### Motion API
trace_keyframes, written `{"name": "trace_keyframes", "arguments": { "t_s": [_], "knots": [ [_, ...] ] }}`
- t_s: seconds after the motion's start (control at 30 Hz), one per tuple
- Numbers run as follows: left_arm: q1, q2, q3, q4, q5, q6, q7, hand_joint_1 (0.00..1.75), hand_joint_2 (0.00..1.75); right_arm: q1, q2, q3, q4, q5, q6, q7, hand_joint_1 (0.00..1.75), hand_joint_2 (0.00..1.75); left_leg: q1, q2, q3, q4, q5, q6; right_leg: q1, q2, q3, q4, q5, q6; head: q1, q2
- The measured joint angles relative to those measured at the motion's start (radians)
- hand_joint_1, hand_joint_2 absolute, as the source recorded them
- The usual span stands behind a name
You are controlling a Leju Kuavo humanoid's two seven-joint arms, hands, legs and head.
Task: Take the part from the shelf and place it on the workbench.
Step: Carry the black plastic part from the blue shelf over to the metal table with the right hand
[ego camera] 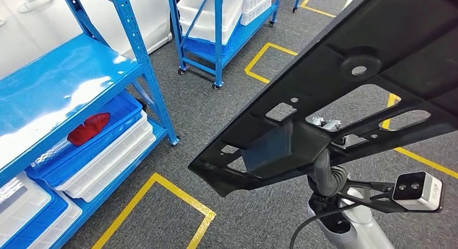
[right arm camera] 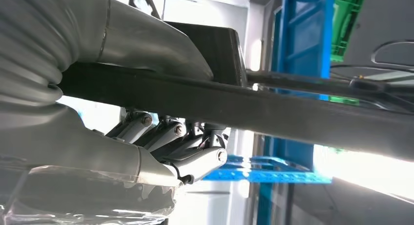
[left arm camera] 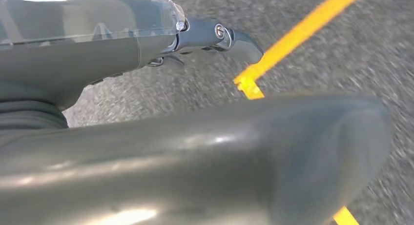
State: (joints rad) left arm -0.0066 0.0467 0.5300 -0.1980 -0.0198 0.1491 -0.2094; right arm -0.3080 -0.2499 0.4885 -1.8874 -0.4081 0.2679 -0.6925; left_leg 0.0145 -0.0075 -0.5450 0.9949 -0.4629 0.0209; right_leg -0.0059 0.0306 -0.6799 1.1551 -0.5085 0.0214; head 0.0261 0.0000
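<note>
Fingers (right arm camera: pixel 166 142) of right hand (right arm camera: pixel 122 112) grip black part (ego camera: pixel 345 81) | blue shelf (ego camera: pixel 70 87) beside

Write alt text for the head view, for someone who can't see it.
A large black plastic part with cutouts is held up over grey carpet marked with yellow floor tape, gripped from below by the robot's right hand. Blue shelving at left holds bins.

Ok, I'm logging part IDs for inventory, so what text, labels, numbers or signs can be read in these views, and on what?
None: no readable text in any view.
The black part, gripped by the right hand: no label or number visible.
The blue shelf, blue bins and white bins: no markings seen.
The yellow floor lines: plain tape outlines, no characters.
The left hand: unmarked.
</note>
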Motion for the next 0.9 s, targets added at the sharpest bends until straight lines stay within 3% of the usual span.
{"name": "trace_keyframes", "arguments": {
  "t_s": [0.07, 0.1, 0.13, 0.2, 0.27, 0.3, 0.37, 0.4, 0.47, 0.53, 0.57, 0.6, 0.63, 0.67, 0.7, 0.77, 0.83, 0.87, 0.9],
  "knots": [
    [0.000, -0.003, 0.003, 0.000, -0.007, -0.009, -0.003, 0.00, 0.00, 0.003, 0.002, 0.004, -0.004, 0.001, -0.028, -0.001, 1.75, 1.75, -0.004, 0.026, 0.000, 0.001, -0.002, 0.003, -0.005, -0.021, -0.058, 0.125, -0.050, 0.008, 0.002, 0.000],
    [0.000, -0.005, 0.003, 0.000, -0.013, -0.014, -0.004, 0.00, 0.00, 0.011, 0.000, 0.004, -0.009, 0.001, -0.039, -0.002, 1.75, 1.75, -0.005, 0.038, 0.000, 0.001, -0.003, 0.003, -0.007, -0.023, -0.067, 0.146, -0.051, 0.009, 0.002, 0.000],
    [-0.001, -0.006, 0.003, 0.000, -0.019, -0.018, -0.005, 0.00, 0.00, 0.023, -0.004, 0.001, -0.016, 0.001, -0.046, -0.002, 1.75, 1.75, -0.005, 0.050, 0.001, 0.001, -0.004, 0.002, -0.008, -0.026, -0.054, 0.124, -0.032, 0.010, 0.002, 0.000],
    [-0.002, -0.008, 0.003, 0.000, -0.029, -0.023, -0.009, 0.00, 0.00, 0.052, -0.012, -0.011, -0.034, 0.004, -0.038, -0.002, 1.75, 1.75, -0.006, 0.069, 0.005, 0.002, -0.009, -0.001, -0.004, -0.054, 0.023, -0.017, 0.027, 0.004, 0.003, 0.000],
    [-0.002, -0.011, 0.003, 0.000, -0.034, -0.022, -0.012, 0.00, 0.00, 0.071, -0.014, -0.027, -0.048, 0.005, -0.018, -0.003, 1.75, 1.75, -0.010, 0.087, 0.009, 0.002, -0.014, -0.009, 0.005, -0.086, 0.080, -0.129, 0.060, -0.009, 0.001, 0.000],
    [-0.002, -0.012, 0.003, 0.000, -0.037, -0.021, -0.012, 0.00, 0.00, 0.075, -0.015, -0.032, -0.051, 0.003, -0.012, -0.003, 1.75, 1.75, -0.011, 0.096, 0.010, 0.002, -0.016, -0.014, 0.010, -0.091, 0.087, -0.145, 0.061, -0.015, 0.000, 0.000],
    [-0.006, -0.014, 0.003, 0.000, -0.041, -0.016, -0.009, 0.00, 0.00, 0.072, -0.021, -0.037, -0.051, -0.013, -0.009, -0.002, 1.75, 1.75, -0.012, 0.115, 0.015, 0.000, -0.019, -0.025, 0.011, -0.070, 0.085, -0.147, 0.064, -0.026, 0.000, 0.000],
    [-0.010, -0.015, 0.003, 0.000, -0.042, -0.014, -0.007, 0.00, 0.00, 0.066, -0.025, -0.038, -0.049, -0.025, -0.011, 0.001, 1.75, 1.75, -0.011, 0.112, 0.016, 0.003, -0.025, -0.030, 0.009, -0.059, 0.086, -0.152, 0.067, -0.032, -0.001, 0.000],
    [-0.017, -0.019, 0.003, 0.000, -0.044, -0.013, -0.001, 0.00, 0.00, 0.036, -0.030, -0.038, -0.038, -0.051, -0.018, 0.014, 1.75, 1.75, -0.007, 0.071, -0.006, 0.060, -0.064, -0.037, 0.003, -0.039, 0.090, -0.163, 0.075, -0.045, -0.002, 0.000],
    [-0.018, -0.023, 0.003, 0.000, -0.046, -0.018, 0.001, 0.00, 0.00, 0.001, -0.028, -0.036, -0.019, -0.066, -0.027, 0.028, 1.75, 1.75, -0.004, 0.024, -0.067, 0.192, -0.130, -0.040, 0.003, -0.018, 0.089, -0.164, 0.078, -0.052, -0.005, 0.000],
    [-0.018, -0.025, 0.003, 0.000, -0.046, -0.022, 0.000, 0.00, 0.00, -0.010, -0.026, -0.034, -0.009, -0.067, -0.033, 0.034, 1.75, 1.75, -0.003, 0.016, -0.099, 0.256, -0.152, -0.041, 0.004, -0.005, 0.088, -0.163, 0.079, -0.052, -0.007, 0.000],
    [-0.018, -0.026, 0.003, 0.000, -0.047, -0.028, -0.002, 0.00, 0.00, -0.015, -0.023, -0.032, -0.001, -0.064, -0.039, 0.038, 1.75, 1.75, -0.003, 0.013, -0.118, 0.290, -0.155, -0.042, 0.004, 0.007, 0.088, -0.162, 0.079, -0.052, -0.008, 0.000],
    [-0.018, -0.028, 0.003, 0.000, -0.049, -0.035, -0.005, 0.00, 0.00, -0.017, -0.020, -0.031, 0.006, -0.058, -0.045, 0.040, 1.75, 1.75, -0.003, 0.012, -0.119, 0.284, -0.137, -0.042, 0.005, 0.020, 0.088, -0.160, 0.078, -0.052, -0.008, 0.000],
    [-0.018, -0.029, 0.003, 0.000, -0.051, -0.042, -0.009, 0.00, 0.00, -0.017, -0.017, -0.029, 0.011, -0.048, -0.050, 0.039, 1.75, 1.75, -0.002, 0.008, -0.101, 0.239, -0.102, -0.042, 0.004, 0.033, 0.088, -0.157, 0.078, -0.050, -0.008, 0.000],
    [-0.018, -0.030, 0.003, 0.000, -0.053, -0.046, -0.013, 0.00, 0.00, -0.017, -0.013, -0.028, 0.015, -0.038, -0.052, 0.037, 1.75, 1.75, 0.001, -0.007, -0.071, 0.167, -0.062, -0.041, 0.003, 0.045, 0.088, -0.153, 0.076, -0.048, -0.008, 0.000],
    [-0.017, -0.031, 0.003, 0.000, -0.054, -0.051, -0.020, 0.00, 0.00, -0.017, -0.004, -0.027, 0.021, -0.021, -0.051, 0.033, 1.75, 1.75, 0.005, -0.048, -0.021, 0.052, -0.017, -0.038, 0.004, 0.068, 0.082, -0.143, 0.073, -0.038, -0.007, 0.000],
    [-0.019, -0.032, 0.003, 0.000, -0.055, -0.052, -0.022, 0.00, 0.00, -0.016, 0.004, -0.029, 0.024, -0.008, -0.042, 0.034, 1.75, 1.75, 0.004, -0.061, -0.008, 0.023, -0.016, -0.032, 0.002, 0.089, 0.072, -0.139, 0.076, -0.026, -0.007, 0.000],
    [-0.022, -0.032, 0.003, 0.000, -0.056, -0.052, -0.021, 0.00, 0.00, -0.015, 0.007, -0.031, 0.025, -0.002, -0.037, 0.036, 1.75, 1.75, 0.003, -0.051, -0.007, 0.021, -0.013, -0.026, 0.000, 0.099, 0.069, -0.140, 0.079, -0.019, -0.007, 0.000],
    [-0.025, -0.033, 0.003, 0.000, -0.058, -0.052, -0.019, 0.00, 0.00, -0.014, 0.010, -0.036, 0.026, 0.003, -0.032, 0.040, 1.75, 1.75, 0.003, -0.039, -0.005, 0.017, -0.010, -0.019, -0.001, 0.094, 0.066, -0.137, 0.078, -0.014, -0.007, 0.000]
  ]
}}
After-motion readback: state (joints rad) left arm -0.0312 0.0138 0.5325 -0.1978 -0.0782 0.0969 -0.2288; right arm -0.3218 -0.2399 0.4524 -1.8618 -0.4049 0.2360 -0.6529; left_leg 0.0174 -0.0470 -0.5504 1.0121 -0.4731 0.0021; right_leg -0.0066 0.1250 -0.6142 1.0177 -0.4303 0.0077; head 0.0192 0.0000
